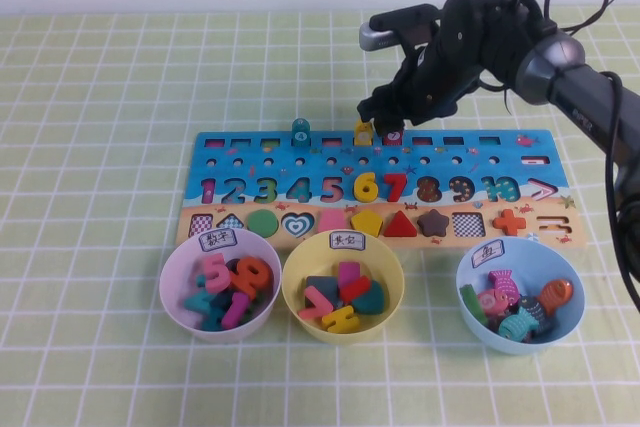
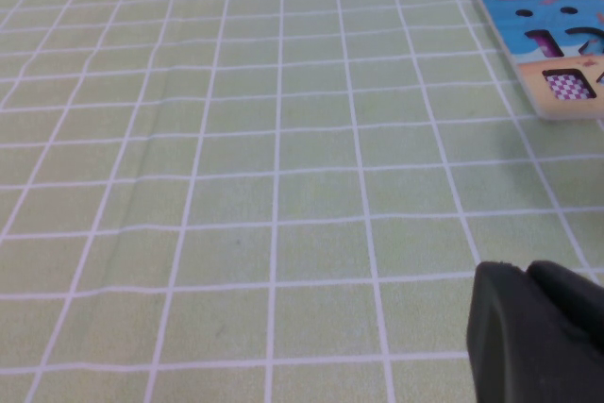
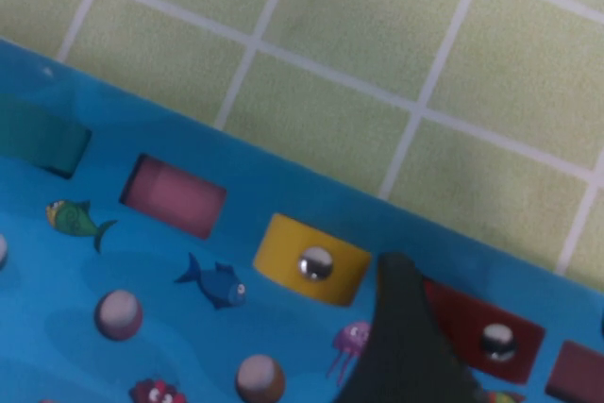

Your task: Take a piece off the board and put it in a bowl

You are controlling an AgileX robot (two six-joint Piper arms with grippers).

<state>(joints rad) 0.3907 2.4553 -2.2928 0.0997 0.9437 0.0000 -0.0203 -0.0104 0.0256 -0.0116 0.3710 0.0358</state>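
The board [image 1: 375, 187] lies flat on the green checked cloth [image 1: 100, 147], stretching out to either side beneath the right gripper [image 1: 392, 119], which hangs over the board's far edge with its jaws spread wide and the red piece between them. Nearer the robot than that gripper, past the board's near edge, stand three bowls in a row: the lilac-pink bowl [image 1: 170, 282] and the yellow bowl [image 1: 390, 292] toward the left arm's side, and the light blue bowl [image 1: 575, 322] well off toward the right arm's own side, already holding several fish-shaped pegs. Just below the right gripper stands the red piece [image 1: 394, 136], upright in its slot in the far row, with the yellow peg [image 1: 364, 133] just beside it and the teal peg [image 1: 300, 130] further along. In the right wrist view one dark finger [image 3: 406, 346] stands between the yellow peg and the red piece [image 3: 486, 332], close against both. The step in hand looks like the reach for the piece, with the grasp not yet made. The next move likely calls for closing on the red piece alone, then lifting straight up before carrying it toward the light blue bowl. The left gripper [image 2: 538, 337] sits high over bare cloth, well apart from the board; it is closed.
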